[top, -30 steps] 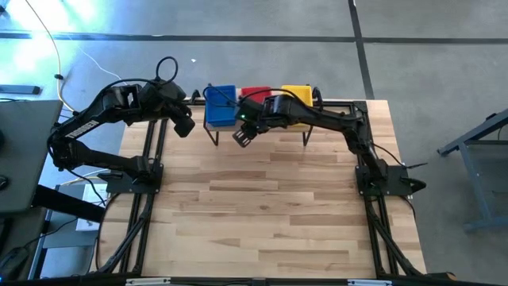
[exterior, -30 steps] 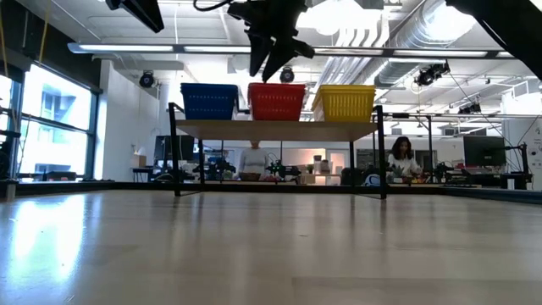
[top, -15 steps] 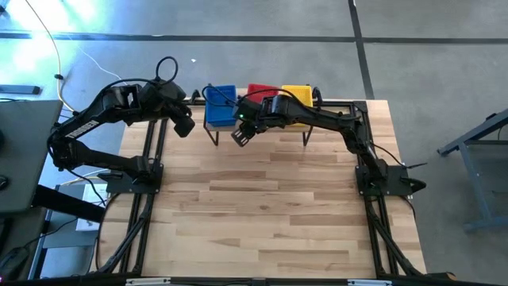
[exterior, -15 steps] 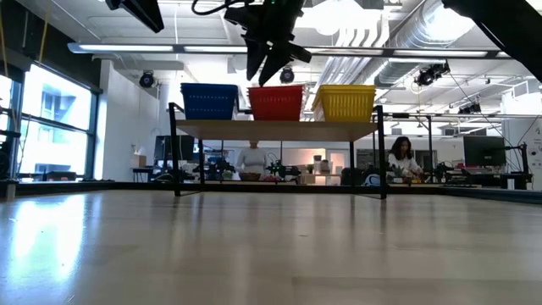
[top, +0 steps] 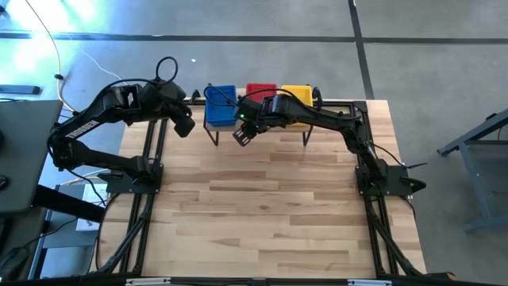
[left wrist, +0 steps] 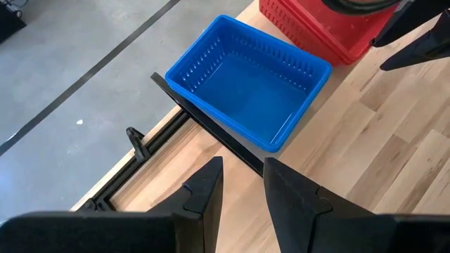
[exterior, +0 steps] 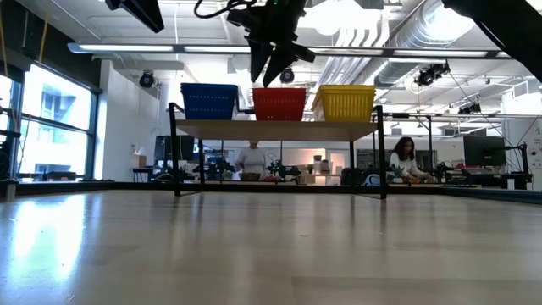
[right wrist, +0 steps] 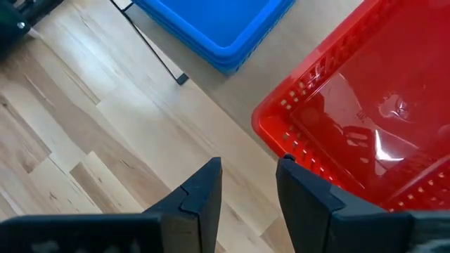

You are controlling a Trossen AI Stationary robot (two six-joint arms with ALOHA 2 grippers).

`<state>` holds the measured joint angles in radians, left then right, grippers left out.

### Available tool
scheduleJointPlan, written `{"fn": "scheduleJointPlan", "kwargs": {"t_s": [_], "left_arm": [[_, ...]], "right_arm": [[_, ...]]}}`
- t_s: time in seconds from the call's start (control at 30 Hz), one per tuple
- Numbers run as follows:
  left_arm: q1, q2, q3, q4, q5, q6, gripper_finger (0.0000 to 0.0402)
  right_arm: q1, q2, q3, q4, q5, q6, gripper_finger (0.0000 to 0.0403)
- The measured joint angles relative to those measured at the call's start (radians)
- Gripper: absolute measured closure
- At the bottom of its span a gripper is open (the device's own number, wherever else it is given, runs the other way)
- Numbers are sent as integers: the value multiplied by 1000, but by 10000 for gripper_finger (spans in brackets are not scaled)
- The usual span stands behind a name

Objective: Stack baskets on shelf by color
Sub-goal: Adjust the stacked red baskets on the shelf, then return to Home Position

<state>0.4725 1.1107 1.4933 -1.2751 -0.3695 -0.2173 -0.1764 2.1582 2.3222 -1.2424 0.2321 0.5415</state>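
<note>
Three stacks of baskets stand side by side on the shelf (exterior: 279, 130) at the table's far edge: blue (top: 220, 105), red (top: 260, 89) and yellow (top: 297, 93). In the low view they are blue (exterior: 208, 102), red (exterior: 279, 103) and yellow (exterior: 345, 102). My right gripper (top: 242, 135) (exterior: 269, 78) hovers open, pointing down, just over the near left corner of the red stack (right wrist: 351, 133). My left gripper (top: 183, 126) (left wrist: 242, 190) is open and waits near the shelf's left end, looking at the blue stack (left wrist: 249, 81). My right gripper has one finger (right wrist: 299, 183) right beside the near corner of the red stack's rim (right wrist: 271, 133), coming from above. I cannot tell whether it touches the rim.
The shelf's black legs (exterior: 175, 161) (exterior: 380, 161) stand on the wooden tabletop (top: 262, 206), which stretches bare toward the near edge. Black frame rails (top: 147, 183) run along both sides of the table. People sit in the room beyond the table (exterior: 400, 159).
The right gripper swayed a little toward the table's left and back again, staying low over the red stack. The red stack now sits slightly farther to the right on the shelf than a second ago.
</note>
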Motion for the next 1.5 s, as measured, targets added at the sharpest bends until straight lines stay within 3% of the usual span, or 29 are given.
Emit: {"fn": "scheduleJointPlan", "kwargs": {"t_s": [0.53, 0.63, 0.73, 1.07, 1.5], "left_arm": [[0, 4, -1, 1, 0, 6, 308], [-10, -21, -50, 7, 25, 6, 308], [-32, -100, -160, 76, 52, -31, 308], [-163, -441, -641, 567, 188, -56, 308], [-354, -812, -1187, 1093, 193, -146, 308]], "right_arm": [[5, -26, 33, -18, 24, 0, 279], [5, -50, 32, -17, 47, 0, 279], [6, -88, 32, -15, 49, -9, 279], [33, -179, 33, -9, 113, -49, 279], [34, -302, 33, -17, 143, -143, 279]]}}
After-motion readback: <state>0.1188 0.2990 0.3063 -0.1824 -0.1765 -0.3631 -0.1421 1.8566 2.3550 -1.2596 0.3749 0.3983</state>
